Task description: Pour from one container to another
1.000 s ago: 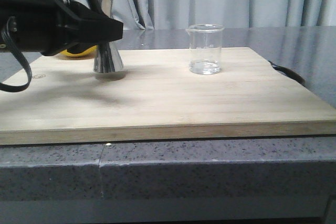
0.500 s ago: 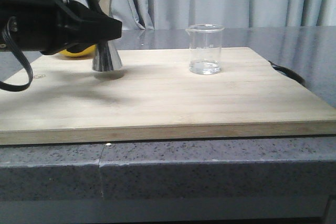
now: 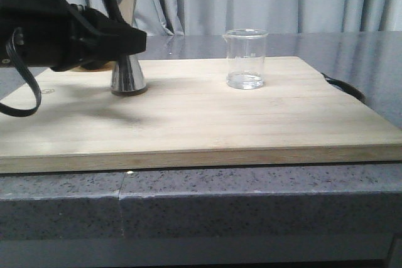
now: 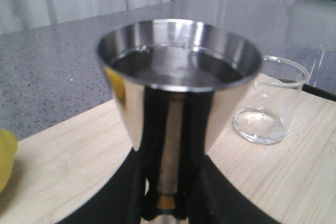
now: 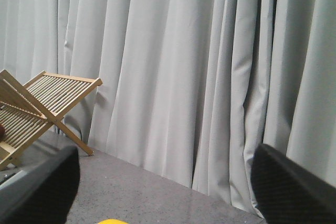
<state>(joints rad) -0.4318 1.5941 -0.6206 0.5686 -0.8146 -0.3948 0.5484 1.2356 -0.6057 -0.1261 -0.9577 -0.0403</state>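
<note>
Count: one jigger (image 3: 125, 32), one beaker (image 3: 245, 58), one wooden board (image 3: 201, 117), two arms, of which only the left shows in the front view.

Left side of the board: the left gripper (image 3: 129, 39) reaches in from the left edge, its black fingers (image 4: 202, 195) clamped on the narrow waist of the jigger. The jigger stands upright with its base on the board. In the left wrist view its upper cup (image 4: 178, 72) holds clear liquid near the brim. The arm's black body covers the board's far left corner and most of a yellow object (image 4: 6, 158) lying behind it, too hidden to identify.

Centre right: the beaker stands upright on the board, well apart from the jigger, spout toward the jigger. A shallow layer of clear liquid lies at its bottom. Nothing stands between the two vessels.

Right edge: a black cable (image 3: 344, 86) lies on the grey countertop (image 3: 251, 205) just beside the board.

Right gripper (image 5: 168, 182): finger pads spread wide, nothing between them, pointed at a grey curtain (image 5: 199, 66). A slatted wooden rack (image 5: 37, 106) stands before that curtain.
</note>
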